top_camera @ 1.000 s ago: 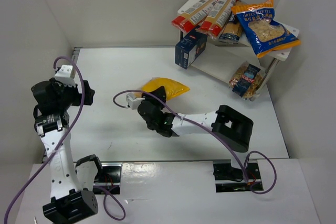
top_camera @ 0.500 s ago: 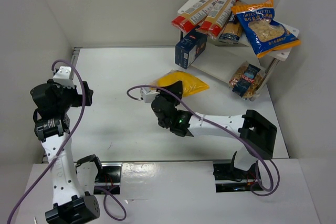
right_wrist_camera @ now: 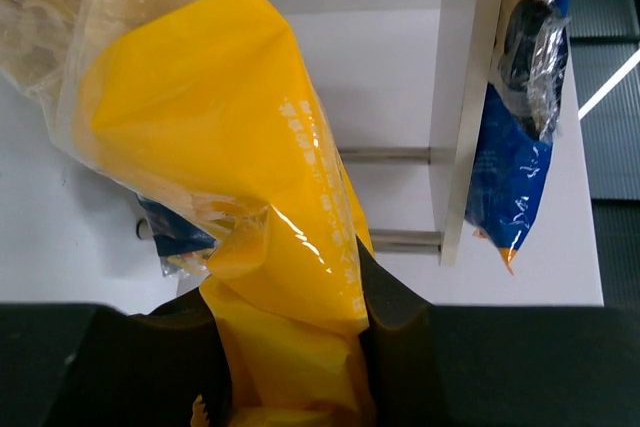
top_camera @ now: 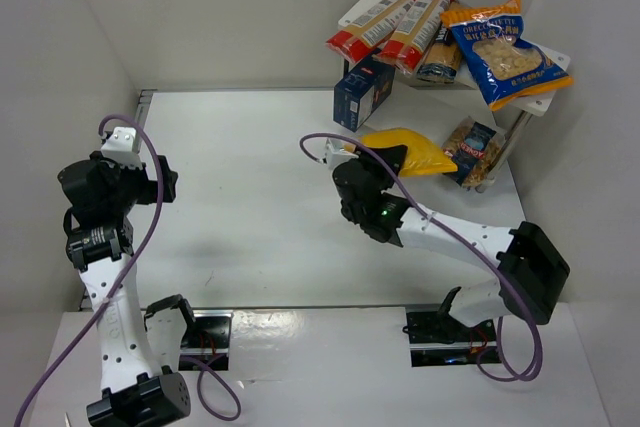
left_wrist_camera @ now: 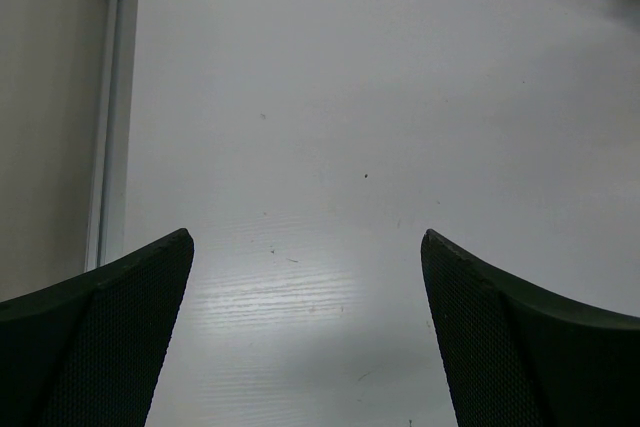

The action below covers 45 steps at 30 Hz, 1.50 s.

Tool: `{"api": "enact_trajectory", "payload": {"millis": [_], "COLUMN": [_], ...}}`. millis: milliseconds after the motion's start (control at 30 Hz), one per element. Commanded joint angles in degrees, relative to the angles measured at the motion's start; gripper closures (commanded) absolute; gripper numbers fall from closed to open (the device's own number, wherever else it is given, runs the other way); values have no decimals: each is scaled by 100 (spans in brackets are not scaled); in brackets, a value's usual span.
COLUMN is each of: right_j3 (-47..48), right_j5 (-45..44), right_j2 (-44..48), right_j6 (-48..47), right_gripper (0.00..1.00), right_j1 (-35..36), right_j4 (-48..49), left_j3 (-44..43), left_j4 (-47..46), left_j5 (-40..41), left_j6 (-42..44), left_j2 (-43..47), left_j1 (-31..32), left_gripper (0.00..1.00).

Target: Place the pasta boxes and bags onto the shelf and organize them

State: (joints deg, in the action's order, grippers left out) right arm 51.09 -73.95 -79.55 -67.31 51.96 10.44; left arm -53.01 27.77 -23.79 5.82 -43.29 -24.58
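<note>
Saw a white table (top_camera: 250, 147) with a few dark specks. Noted 3 white walls (top_camera: 230, 17) around it and a metal rail (left_wrist_camera: 108, 147) along its left edge.

Held: yellow bag (top_camera: 410, 152), just before shelf (top_camera: 412, 119) lower tier. Top tier: red-and-cream packets (top_camera: 418, 22), blue-and-orange bag (top_camera: 500, 52). Dark blue box (top_camera: 362, 92) at left end.

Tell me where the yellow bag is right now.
The yellow bag is right of centre in the top view, gripped by the right fingers, at the shelf lower tier beside the small clear bag.
</note>
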Motion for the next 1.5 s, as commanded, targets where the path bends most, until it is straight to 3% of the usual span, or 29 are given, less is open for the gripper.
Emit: {"api": "enact_trajectory", "payload": {"millis": [0, 400, 967, 1200, 1467], "right_j3": [59, -178, -178, -117, 138], "right_j5": [-374, 337, 575, 505, 100], "right_j2": [335, -157, -1432, -1915, -2389], "right_j6": [78, -668, -1276, -1399, -934], "right_gripper": [100, 100, 100, 100, 100], "right_j1": [-212, -1399, -2058, -2314, -2366], "right_j4": [275, 2197, 3983, 4466, 4098], "left_j3": [19, 72, 72, 72, 72], "left_j4": [-237, -290, -237, -237, -237], "left_j5": [-38, -38, -91, -91, -143], "left_j6": [15, 15, 68, 68, 68], "left_j2": [75, 128, 180, 180, 180], "left_j1": [-29, -29, -29, -29, -29], "left_gripper": [0, 0, 0, 0, 0]}}
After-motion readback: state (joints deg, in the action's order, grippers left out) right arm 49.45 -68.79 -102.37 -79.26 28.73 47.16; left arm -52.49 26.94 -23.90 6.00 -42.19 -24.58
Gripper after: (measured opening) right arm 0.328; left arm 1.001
